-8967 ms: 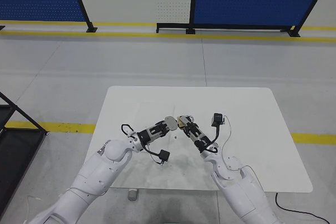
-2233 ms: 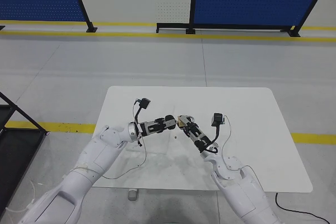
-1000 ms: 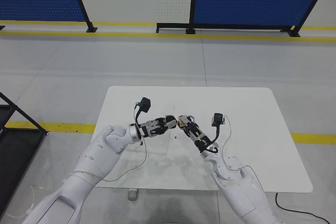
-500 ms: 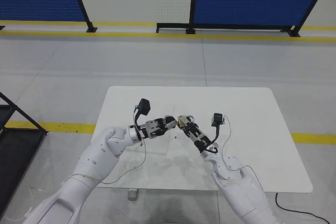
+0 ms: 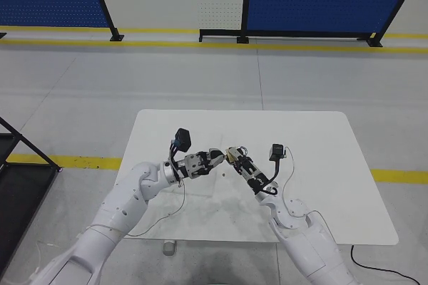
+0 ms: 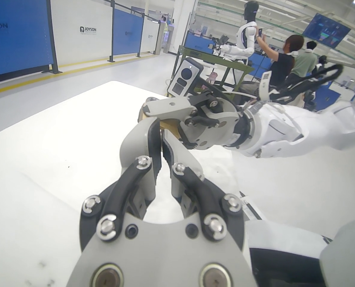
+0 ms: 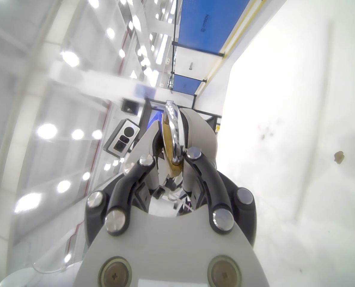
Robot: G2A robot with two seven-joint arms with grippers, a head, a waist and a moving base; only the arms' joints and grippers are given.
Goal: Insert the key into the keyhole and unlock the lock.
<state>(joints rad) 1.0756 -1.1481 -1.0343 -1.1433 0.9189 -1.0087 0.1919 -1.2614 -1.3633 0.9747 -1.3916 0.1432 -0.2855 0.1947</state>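
Note:
A brass padlock [image 5: 229,151] with a chrome shackle [image 7: 173,126] hangs above the middle of the white table [image 5: 307,142]. My right gripper [image 5: 233,155] is shut on its body, and the shackle stands up between the fingers [image 7: 195,126]. My left gripper [image 5: 215,154] faces it from the other side, tip to tip. Its pads [image 6: 153,138] are pressed together right against the brass body [image 6: 166,126]. The key sits hidden between those pads, and the keyhole is covered by the fingertips.
The table's near edge and rounded corners lie well away from both grippers. A black rack [image 5: 3,167] stands on the floor to the left. Blue barrier panels [image 5: 321,14] line the far side. A small brown speck [image 7: 339,157] lies on the tabletop.
My left wrist has rolled while its fingertips stayed at the lock: its camera, below the arm 9 s ago, now sits above and holds still. The right arm has stayed still.

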